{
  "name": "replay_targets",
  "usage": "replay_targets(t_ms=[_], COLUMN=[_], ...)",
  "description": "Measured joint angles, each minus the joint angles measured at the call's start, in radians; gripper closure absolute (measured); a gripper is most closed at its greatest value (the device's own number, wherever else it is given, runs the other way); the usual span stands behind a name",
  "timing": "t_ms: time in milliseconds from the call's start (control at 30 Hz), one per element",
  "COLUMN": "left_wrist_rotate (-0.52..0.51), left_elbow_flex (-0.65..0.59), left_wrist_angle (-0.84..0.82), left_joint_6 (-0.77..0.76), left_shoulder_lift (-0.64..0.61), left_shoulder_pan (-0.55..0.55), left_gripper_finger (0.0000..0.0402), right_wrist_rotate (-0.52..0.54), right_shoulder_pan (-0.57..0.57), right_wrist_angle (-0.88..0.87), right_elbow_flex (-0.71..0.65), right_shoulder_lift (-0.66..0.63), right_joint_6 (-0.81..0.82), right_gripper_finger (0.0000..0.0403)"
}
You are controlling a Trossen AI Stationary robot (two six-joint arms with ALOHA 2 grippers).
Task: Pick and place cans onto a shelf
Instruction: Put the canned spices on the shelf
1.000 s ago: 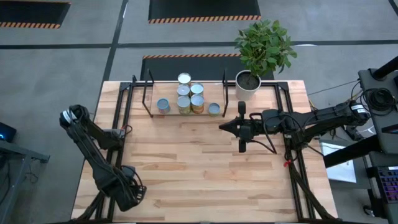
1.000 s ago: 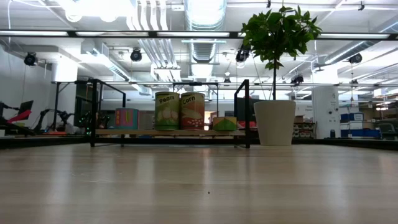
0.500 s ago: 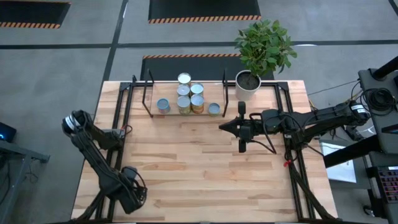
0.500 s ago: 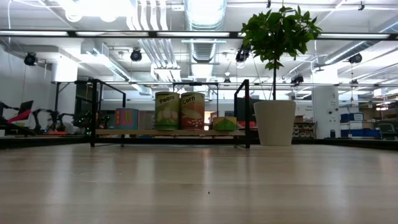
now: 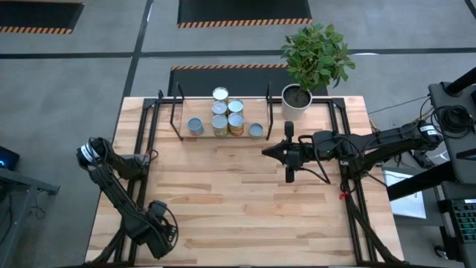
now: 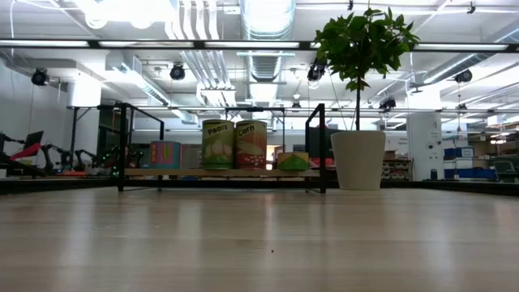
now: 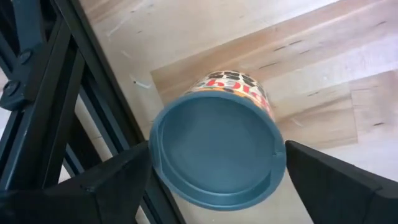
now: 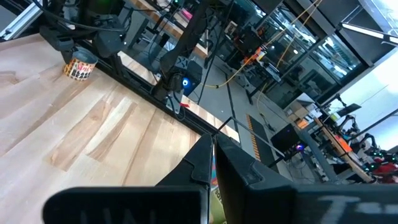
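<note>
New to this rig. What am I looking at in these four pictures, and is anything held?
Two dark robot arms work at a wooden table. One camera looks straight down, one sits at table height, and one rides on each wrist. At the far edge a black-rod shelf already carries seven cans, beside a potted plant. The left gripper, at the near left corner, is open, its fingers either side of a blue-topped can standing on the table, not gripped. The right gripper waits mid-table, shut and empty.
</note>
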Motion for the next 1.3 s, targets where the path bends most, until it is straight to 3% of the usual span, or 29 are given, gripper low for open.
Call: replay_targets(t_ms=[233, 400, 600, 767, 867, 1067, 1300], left_wrist_rotate=[0.001, 0.002, -0.019, -0.147, -0.164, -0.186, -0.396], left_elbow_flex=[0.000, 0.014, 0.154, 0.271, 0.322, 0.418, 0.564], left_wrist_angle=[0.001, -0.001, -0.013, -0.041, -0.069, -0.284, -0.497], left_joint_6=[0.012, 0.101, 0.482, 0.816, 1.017, 1.397, 1.785], left_shoulder_lift=[-0.005, -0.006, -0.011, -0.011, -0.011, -0.011, -0.012], left_shoulder_pan=[0.003, 0.018, 0.119, 0.242, 0.324, 0.492, 0.718], left_gripper_finger=[0.0114, 0.0121, 0.0114, 0.0114, 0.0114, 0.0114, 0.0113], right_wrist_rotate=[0.000, 0.007, 0.019, 0.018, 0.018, 0.019, 0.019], right_shoulder_pan=[0.000, 0.000, 0.010, 0.043, 0.060, 0.066, 0.066], right_wrist_angle=[-0.002, -0.057, -0.103, -0.106, -0.104, -0.107, -0.118], right_elbow_flex=[0.000, 0.000, -0.003, -0.015, -0.016, -0.016, -0.016], right_shoulder_lift=[0.000, -0.014, -0.072, -0.102, -0.108, -0.108, -0.107], right_joint_6=[0.000, -0.008, 0.019, 0.010, 0.009, 0.009, 0.017], right_gripper_finger=[0.0394, 0.0394, 0.0394, 0.0394, 0.0394, 0.0394, 0.0394])
